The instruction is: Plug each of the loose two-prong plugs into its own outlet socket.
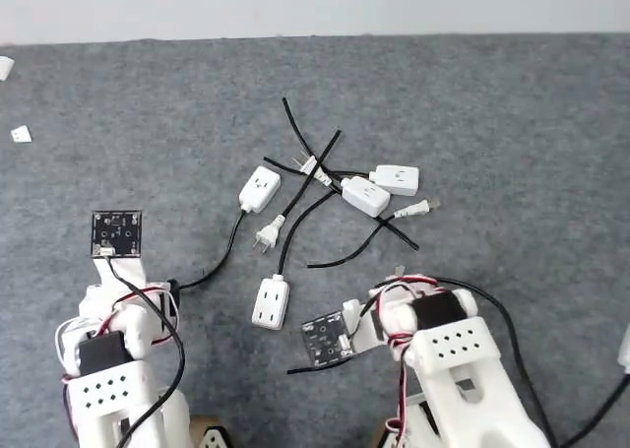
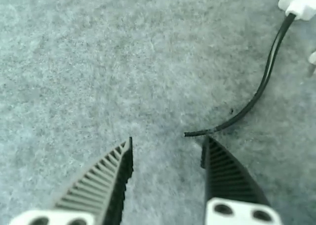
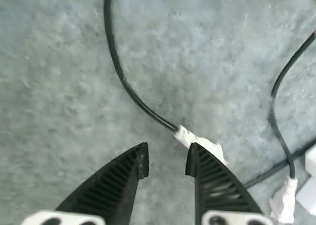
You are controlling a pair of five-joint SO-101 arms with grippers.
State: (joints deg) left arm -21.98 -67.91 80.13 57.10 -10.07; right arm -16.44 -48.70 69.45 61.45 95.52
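A grey felt-covered desk (image 1: pixel 512 113) carries four white rectangular outlet sockets on short black cables. The left socket (image 1: pixel 260 188) lies left of centre; the near socket (image 1: pixel 272 302) lies closer in, between the two white arms; the right socket (image 1: pixel 365 196) and the far-right socket (image 1: pixel 395 179) sit just beside each other. Loose white two-prong plugs lie among them, none seated in an outlet. The near-left plug (image 1: pixel 268 233) is between the left socket and the near socket; the middle plug (image 1: pixel 315 169) is where the cables cross; the right plug (image 1: pixel 413 210) is just right of the right-hand pair.

The left pincer (image 2: pixel 168 160) is released and holds nothing; its ridged black fingers (image 2: pixel 113 180) are spread over bare felt; the cut end of a thin black cable (image 2: pixel 197 133) lies just off one fingertip, and that cable runs away to a white socket.

The right pincer (image 3: pixel 167 160) is also released, with a narrower gap and nothing between its fingers; a small white plug on a black lead (image 3: pixel 192 138) lies at the tip of one finger, partly hidden behind it; whether they touch cannot be told.
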